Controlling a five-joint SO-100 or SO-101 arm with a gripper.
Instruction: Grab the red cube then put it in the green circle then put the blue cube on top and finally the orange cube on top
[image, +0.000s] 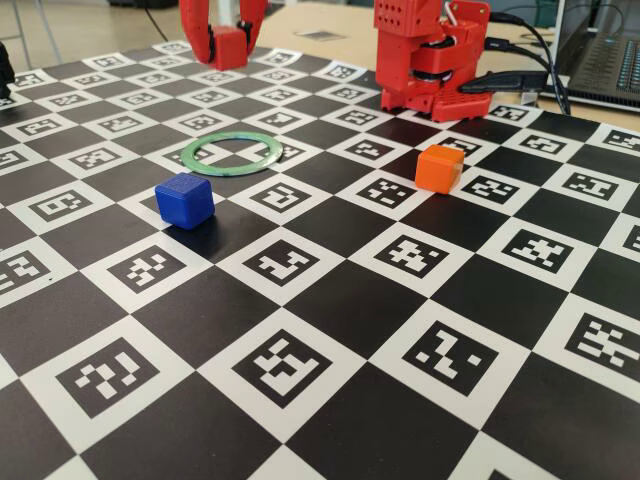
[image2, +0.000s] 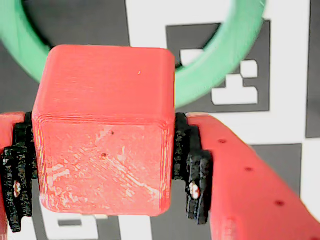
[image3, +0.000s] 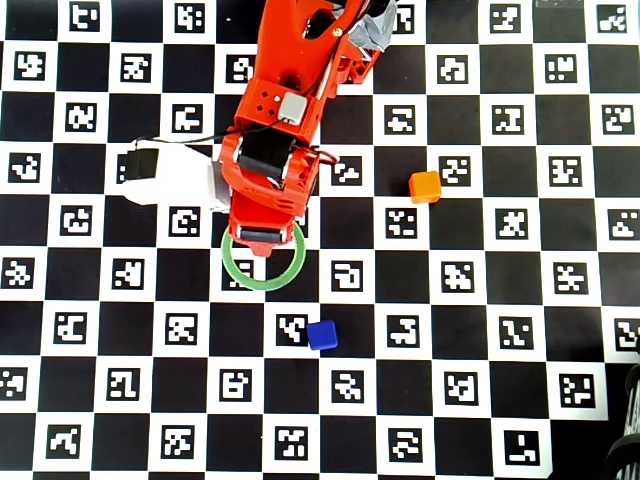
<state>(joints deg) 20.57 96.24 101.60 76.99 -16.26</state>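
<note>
Black and white checkered board (image: 330, 300) printed with square code markers covers the table, with a laptop (image: 605, 60) at the far right edge.

In the fixed view, the gripper (image: 228, 50) hangs above the board at the top, its red fingers closed on the red cube (image: 229, 46), which is clear of the surface. The green circle (image: 232, 154) lies flat nearer the camera, its centre open. The blue cube (image: 185, 200) sits flat on the board in front of the ring, one corner toward the camera. The orange cube (image: 439, 168) rests off to the right, near the arm's base (image: 430, 60).

In the wrist view, the red cube (image2: 105, 130) fills the frame, squarely clamped between black pads (image2: 197, 185), its faces in line with the fingers. Part of the ring (image2: 220, 55) curves behind it.

In the overhead view, the arm (image3: 285, 120) reaches down the picture and covers the ring's (image3: 262, 280) upper part. The blue cube (image3: 322, 335) lies below and right of the ring, slightly turned against the squares; the orange cube (image3: 425, 186) lies well apart at right.
</note>
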